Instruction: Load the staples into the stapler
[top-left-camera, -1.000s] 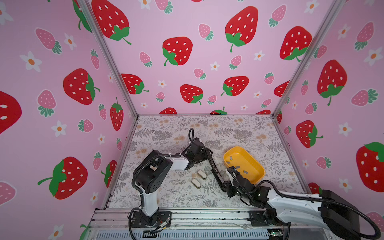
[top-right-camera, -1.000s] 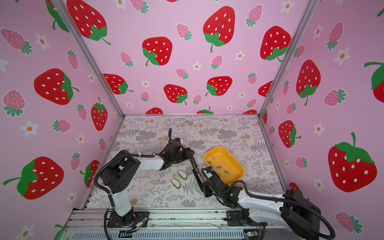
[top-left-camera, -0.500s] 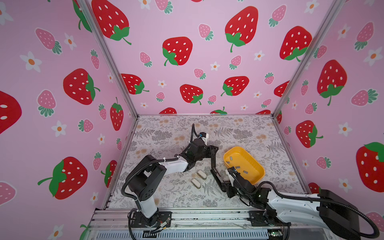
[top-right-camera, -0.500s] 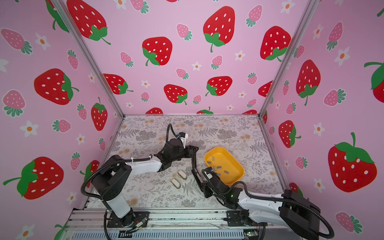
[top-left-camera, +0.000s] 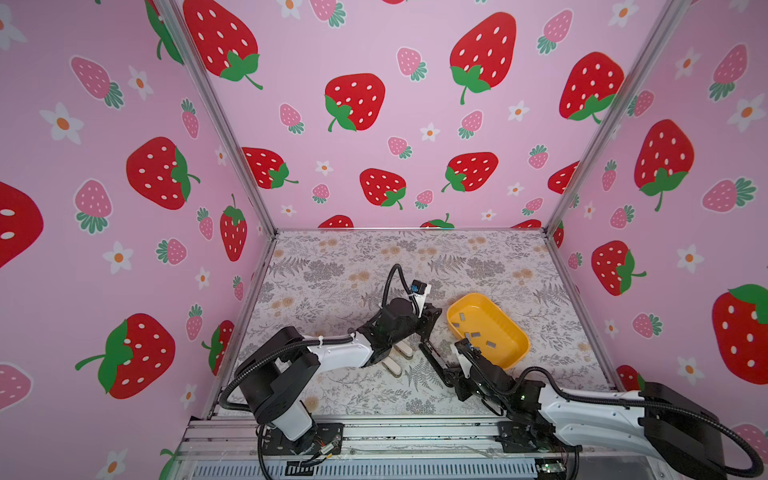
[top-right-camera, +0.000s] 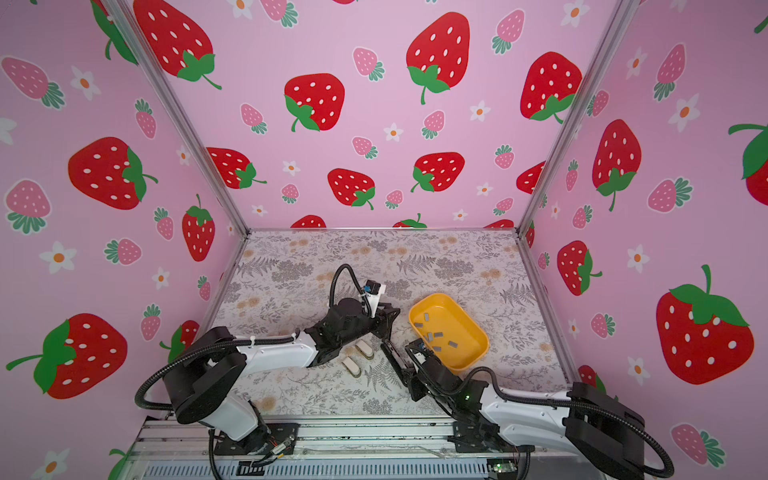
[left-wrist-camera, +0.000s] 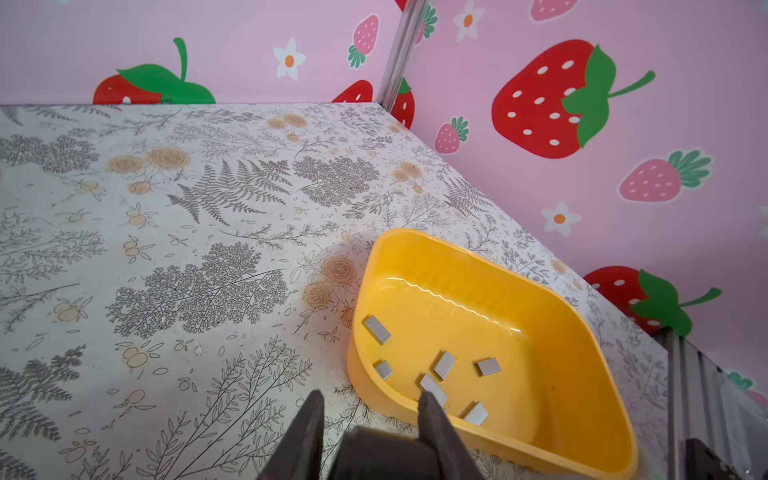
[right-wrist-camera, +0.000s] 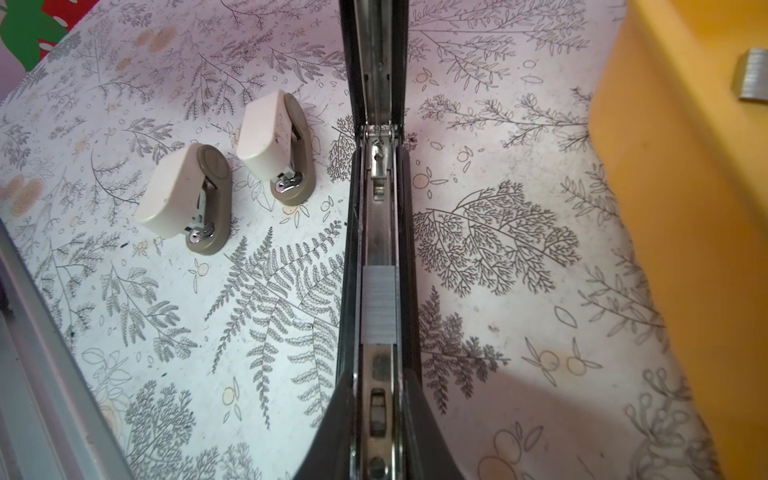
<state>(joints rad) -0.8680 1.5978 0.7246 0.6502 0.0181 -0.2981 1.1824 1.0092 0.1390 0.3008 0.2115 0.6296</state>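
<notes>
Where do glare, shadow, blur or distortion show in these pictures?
Left wrist view: a white wavy glare on the inner wall of the yellow tray, clear of the staples, which are sharp. Right wrist view: the near tray wall looks soft, the staple strip in the stapler sharp, a soft shadow on the table. Both top views: the corner posts lean outward, wide-lens distortion.
</notes>
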